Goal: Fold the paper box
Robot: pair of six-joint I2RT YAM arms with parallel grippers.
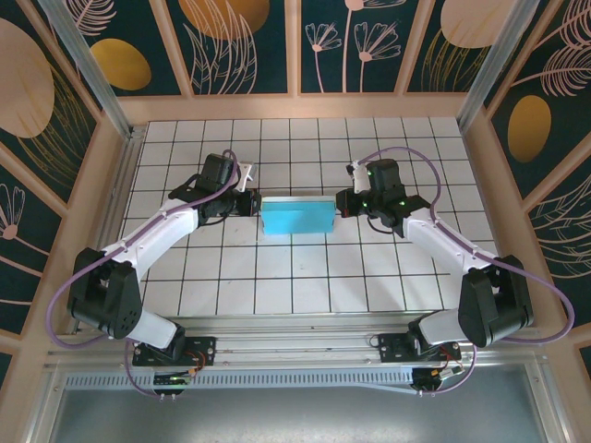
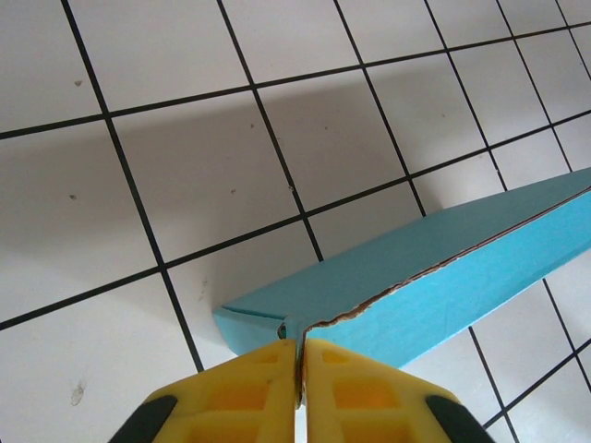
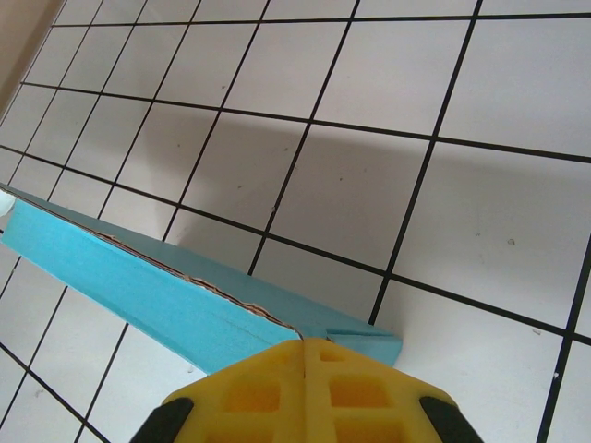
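1. Overhead, the left arm (image 1: 157, 231) reaches in from the near-left corner across the tabletop (image 1: 277, 286). The tabletop is a white surface ruled into squares by thin black lines. A purple cable (image 1: 65, 286) loops beside the arm's base.
2. At that arm's tip, the left pincer (image 1: 251, 203) meets the left end of the paper box (image 1: 297, 217). From the left wrist, its yellow pads (image 2: 245, 392) are pressed flat together. They are clenched on the end of the box, right where a ragged seam runs into the line between them.
3. The paper box is in the middle of the scene, between the two pincers. Its long side runs left to right and its teal faces are outward. Seen from the wrists it is a long, shallow shape with a ridge along it. A raw, pale-brown card edge follows the seam, and a small folded triangle sits at each end corner. A soft shadow falls on the squares beyond it. Whether its underside rests on the surface cannot be told.
4. The right pincer (image 1: 342, 205) meets the right end of the box. From the right wrist, its yellow pads are shut tight, grasping that end where the seam arrives.
5. The right arm (image 1: 443, 245) runs back to the near-right corner, with its own purple cable arching over it.
6. Wall panels (image 1: 517, 129) in dark teal enclose the scene, painted with orange ovals and pale leaf and flower outlines.
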